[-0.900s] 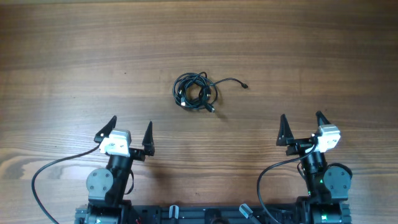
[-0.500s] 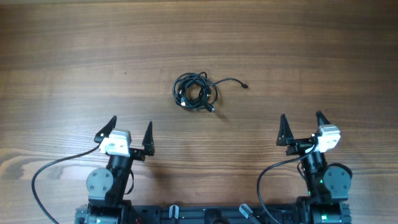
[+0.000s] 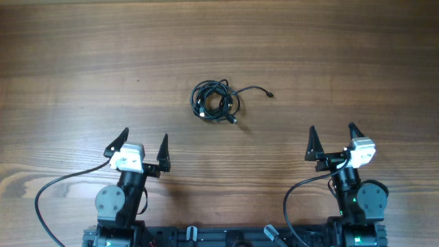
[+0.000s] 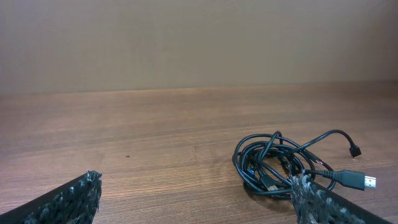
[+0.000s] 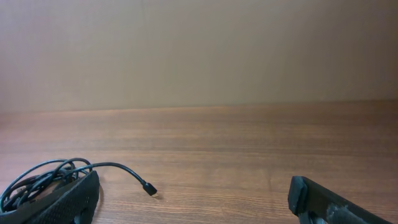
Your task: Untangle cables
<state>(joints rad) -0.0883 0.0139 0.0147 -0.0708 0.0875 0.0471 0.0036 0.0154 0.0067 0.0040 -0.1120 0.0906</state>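
Overhead camera shows a tangled coil of thin black cables (image 3: 215,101) lying on the brown wood-grain worktop (image 3: 82,55), roughly midway between the two arms and well ahead of both. One loose strand leaves the coil on its right side and curves away to a small dark plug (image 3: 270,94) resting on the wood. A silver-tipped plug (image 3: 234,121) pokes out at the coil's near edge. The left gripper (image 3: 145,134) sits toward the front of the worktop, its two black pointed fingers spread wide with nothing between them, well apart from the coil. The right gripper (image 3: 331,128) stands on the other side, equally wide and empty. A thick black wire (image 3: 51,186) loops out from the left arm's base, and a similar wire (image 3: 295,192) curves beside the right arm. From the left wrist camera the coil lies ahead and to the right, partly behind one finger, with the silver-tipped plug just past that fingertip. From the right wrist camera only the coil's edge appears at far left, and the loose strand ends in its plug on bare wood.
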